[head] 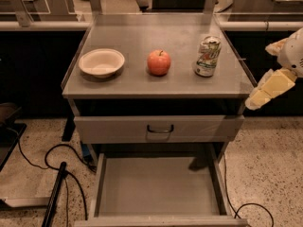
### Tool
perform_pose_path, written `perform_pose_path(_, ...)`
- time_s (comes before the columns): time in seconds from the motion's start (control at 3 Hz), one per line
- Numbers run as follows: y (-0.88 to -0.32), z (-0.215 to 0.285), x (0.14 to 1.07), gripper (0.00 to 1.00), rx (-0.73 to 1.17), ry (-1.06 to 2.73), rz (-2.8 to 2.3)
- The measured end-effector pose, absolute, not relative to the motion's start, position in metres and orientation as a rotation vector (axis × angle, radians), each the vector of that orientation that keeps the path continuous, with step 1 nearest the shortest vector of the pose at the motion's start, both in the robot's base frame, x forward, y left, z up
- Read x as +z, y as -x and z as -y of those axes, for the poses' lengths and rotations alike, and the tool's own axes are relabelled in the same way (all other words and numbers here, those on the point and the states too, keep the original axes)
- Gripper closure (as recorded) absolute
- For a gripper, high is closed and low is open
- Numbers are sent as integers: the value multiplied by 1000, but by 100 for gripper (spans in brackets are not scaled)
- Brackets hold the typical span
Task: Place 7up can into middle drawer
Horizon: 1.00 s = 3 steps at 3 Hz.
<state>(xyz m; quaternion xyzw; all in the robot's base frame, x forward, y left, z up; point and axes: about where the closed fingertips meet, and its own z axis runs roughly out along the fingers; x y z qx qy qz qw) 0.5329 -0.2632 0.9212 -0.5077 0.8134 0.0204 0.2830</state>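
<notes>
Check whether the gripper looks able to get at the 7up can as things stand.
Probably yes. The gripper hangs beyond the right edge of the cabinet top, apart from the 7up can, which stands upright near that side. Nothing sits between them; the apple and bowl are further left.
</notes>
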Motion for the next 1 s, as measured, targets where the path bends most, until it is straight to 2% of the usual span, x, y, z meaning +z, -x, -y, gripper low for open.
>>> perform_pose_path(0.67,-602,289,898,0,77,1190,-2089)
perform_pose_path(1.0,-602,289,898,0,77,1190,-2089)
